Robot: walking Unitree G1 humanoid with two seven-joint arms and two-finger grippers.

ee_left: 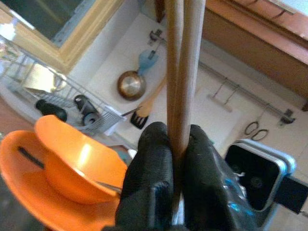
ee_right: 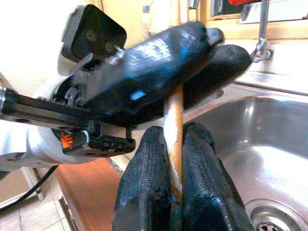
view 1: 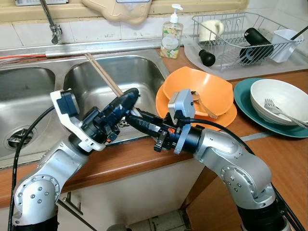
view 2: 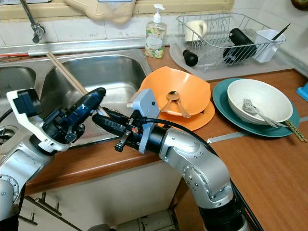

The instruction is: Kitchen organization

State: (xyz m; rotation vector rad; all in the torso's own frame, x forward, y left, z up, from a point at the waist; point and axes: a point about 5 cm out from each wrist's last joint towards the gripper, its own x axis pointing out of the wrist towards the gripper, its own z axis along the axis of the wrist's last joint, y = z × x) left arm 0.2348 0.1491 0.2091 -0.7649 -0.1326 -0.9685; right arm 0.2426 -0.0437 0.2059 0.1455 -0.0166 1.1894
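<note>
Both the left gripper (view 1: pixel 129 98) and the right gripper (view 1: pixel 134 118) have their jaws closed on the wooden chopsticks (view 1: pixel 103 74) above the sink (view 1: pixel 144 72), which look light, stiff and thin, so likely best pinched near the middle.

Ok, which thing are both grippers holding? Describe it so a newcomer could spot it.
Start at the steel sink left of the orange bowl. Over its front edge, the left gripper and right gripper meet, both clamped on the wooden chopsticks. These are the thin pale sticks slanting up toward the tap.
</note>
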